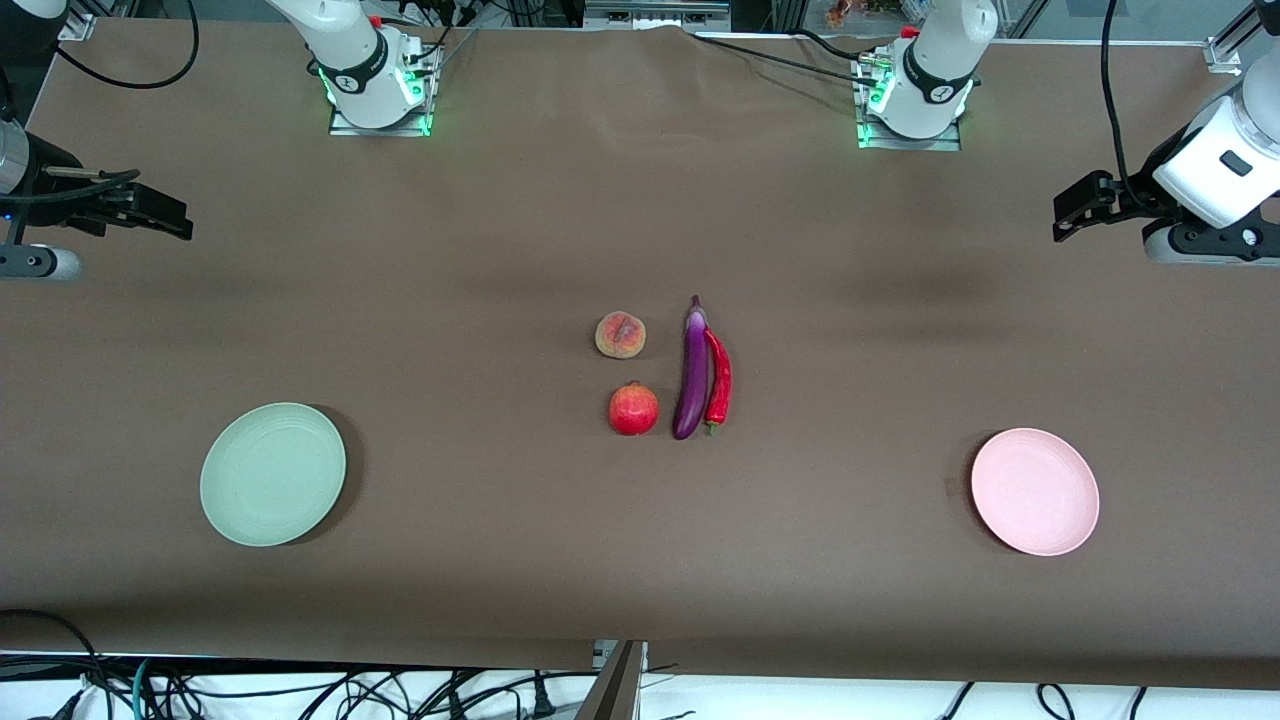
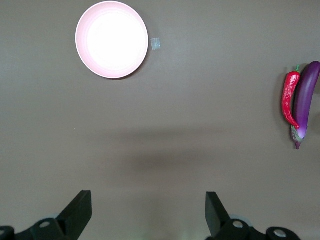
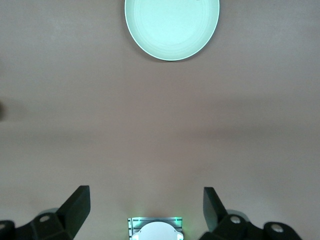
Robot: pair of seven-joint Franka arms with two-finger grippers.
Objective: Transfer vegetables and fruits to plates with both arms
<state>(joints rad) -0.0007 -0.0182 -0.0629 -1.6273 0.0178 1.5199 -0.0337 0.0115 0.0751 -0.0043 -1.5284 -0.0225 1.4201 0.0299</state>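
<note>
A peach point(image 1: 620, 335), a red pomegranate point(image 1: 634, 409), a purple eggplant point(image 1: 692, 372) and a red chili point(image 1: 718, 382) lie together at the table's middle, the chili touching the eggplant. The green plate point(image 1: 273, 474) lies toward the right arm's end, the pink plate point(image 1: 1035, 491) toward the left arm's end; both are bare. My right gripper point(image 1: 170, 218) hangs high over the right arm's end, open and empty point(image 3: 146, 210), with the green plate point(image 3: 171, 27) in its view. My left gripper point(image 1: 1070, 215) hangs high over the left arm's end, open and empty point(image 2: 148, 212), seeing the pink plate point(image 2: 111, 39), chili point(image 2: 288, 97) and eggplant point(image 2: 305, 102).
The arm bases point(image 1: 378, 85) point(image 1: 915, 100) stand along the table's back edge, lit green. A small pale scrap point(image 2: 156, 44) lies beside the pink plate. Cables point(image 1: 300, 690) hang past the table's front edge. Brown tabletop point(image 1: 480, 300) lies between the produce and each plate.
</note>
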